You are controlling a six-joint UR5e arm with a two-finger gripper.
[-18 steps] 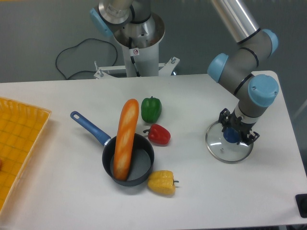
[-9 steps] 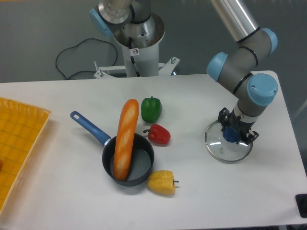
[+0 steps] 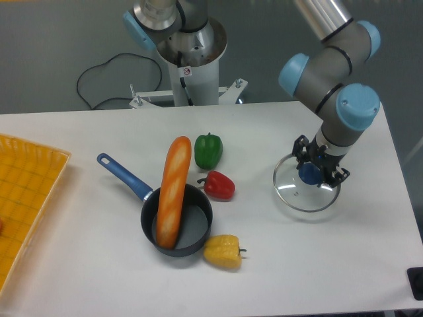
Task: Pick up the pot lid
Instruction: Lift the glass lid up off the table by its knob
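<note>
Well, you look to be most of the way there: your silver-and-black two-finger gripper [image 3: 322, 163] has its jaws clamped on the blue knob [image 3: 309, 174] of the round clear-glass pot lid [image 3: 299, 194]. You have that lid directly beneath the jaws, its glass spreading out around them, and I judge it just raised from the white bench [image 3: 264, 277], though the clear glass makes the gap hard to read. So the reach and grasp are done; what's left for you is to carry it higher and keep it steady. Well apart from the jaws, toward the picture's left, you have the dark round blue-handled pan [image 3: 192, 224], staying out of this job.
</note>
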